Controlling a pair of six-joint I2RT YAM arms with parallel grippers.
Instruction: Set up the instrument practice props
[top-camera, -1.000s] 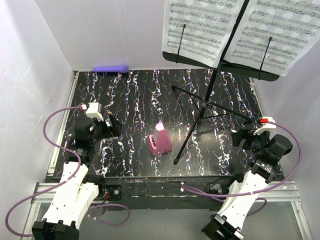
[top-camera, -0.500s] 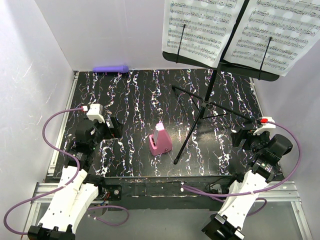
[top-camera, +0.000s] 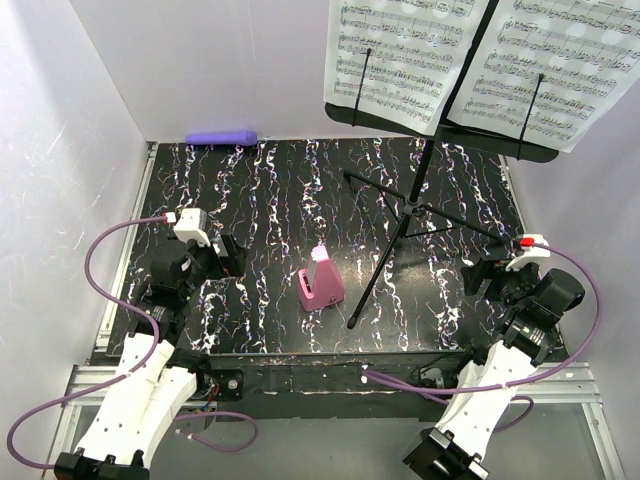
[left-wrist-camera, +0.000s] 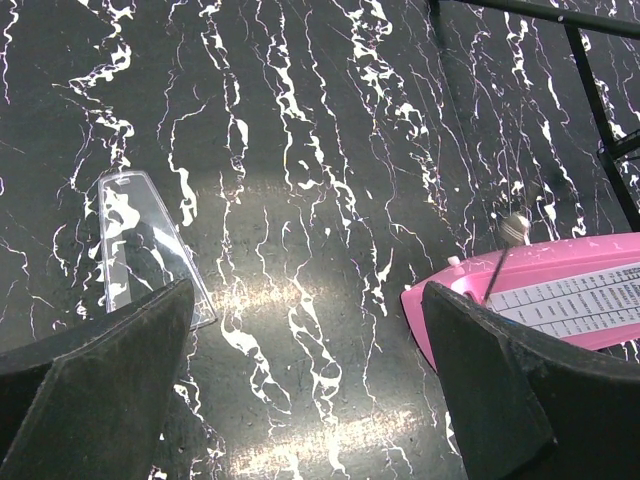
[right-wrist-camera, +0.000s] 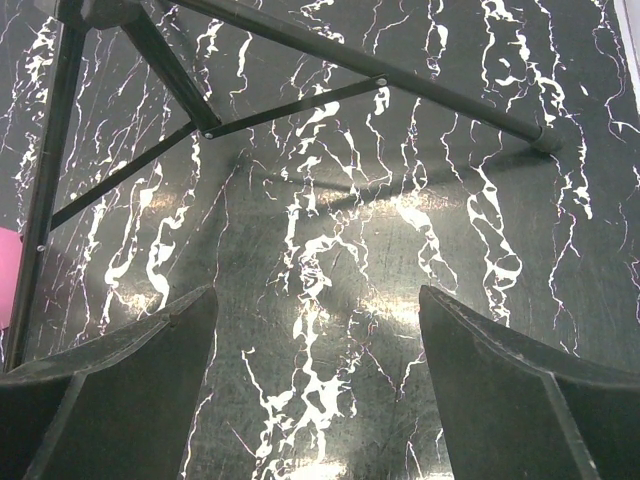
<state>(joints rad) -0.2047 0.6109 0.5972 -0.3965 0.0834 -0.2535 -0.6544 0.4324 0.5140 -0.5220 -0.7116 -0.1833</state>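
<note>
The black music stand (top-camera: 405, 215) stands on its tripod at the right-centre of the table. Its desk (top-camera: 520, 150) carries two white sheet-music pages (top-camera: 400, 55), side by side under thin wire holders. The pink pyramid metronome (top-camera: 321, 284) sits just left of the stand's near leg, its pendulum uncovered (left-wrist-camera: 560, 295). My left gripper (top-camera: 228, 258) hovers left of the metronome, open and holding nothing (left-wrist-camera: 310, 400). My right gripper (top-camera: 478, 275) is open over bare table near the stand's legs (right-wrist-camera: 290, 115), nothing between its fingers (right-wrist-camera: 315, 390).
A clear trapezoid cover (left-wrist-camera: 140, 245) lies flat on the black marbled table (top-camera: 270, 200) by my left finger. A purple cylinder (top-camera: 222, 137) lies along the back edge at the left. White walls close in on both sides.
My left arm has barely moved. The right arm and the props have stayed put.
</note>
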